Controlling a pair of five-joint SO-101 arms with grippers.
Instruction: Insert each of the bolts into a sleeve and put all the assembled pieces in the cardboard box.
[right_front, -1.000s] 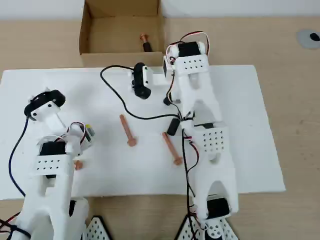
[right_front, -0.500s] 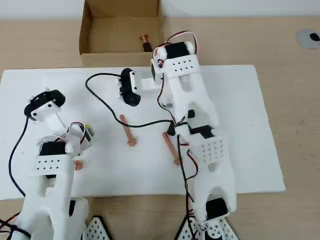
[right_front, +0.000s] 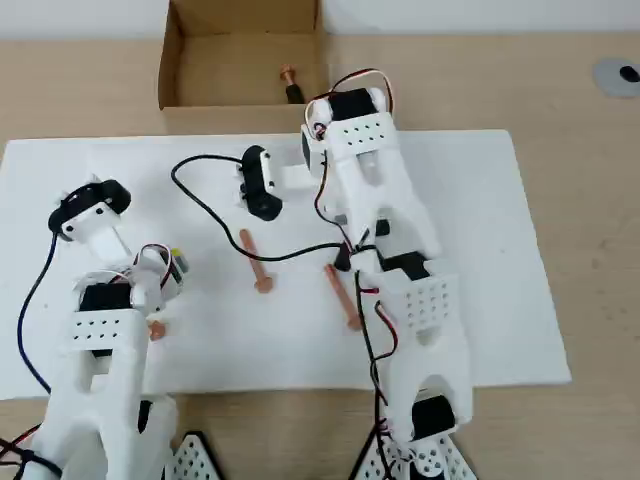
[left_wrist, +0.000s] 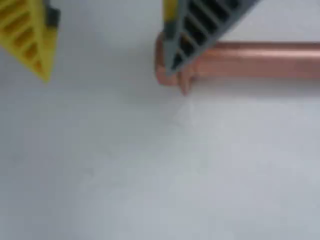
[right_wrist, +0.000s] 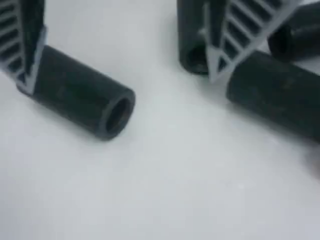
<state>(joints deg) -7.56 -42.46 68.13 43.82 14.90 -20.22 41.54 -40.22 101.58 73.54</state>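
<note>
Progress: 1 assembled piece (right_front: 290, 86) lies in the cardboard box (right_front: 180, 70), top centre of the high view, near the box's right wall. Rest not done.

Loose bolts, 3 seen, none with a sleeve on:
- bolt A (right_front: 255, 262), mid-frame on the white mat (right_front: 480, 300)
- bolt B (right_front: 343, 297), right of A, just beside the R arm
- bolt C (left_wrist: 250, 59), lower left of the high view, at the L gripper (left_wrist: 107, 75)

L gripper: jaws apart, nothing clamped. Bolt C lies flat on the mat with its end at one fingertip. Its shaft runs off to that finger's outer side, so it's not in the gap.

R gripper (right_wrist: 120, 80): jaws apart, empty, low over a cluster of black sleeves. Nearest sleeve (right_wrist: 85, 102) lies on its side, one end at a fingertip. At least 2 more sit by the other finger, poss. 3; count uncertain.

Judgement: early, approx 1 of 4 sets done if the counts hold. Left to do x3: R takes a sleeve, L takes a bolt, mate them, drop in box. L needs to re-centre on bolt C before closing.
</note>
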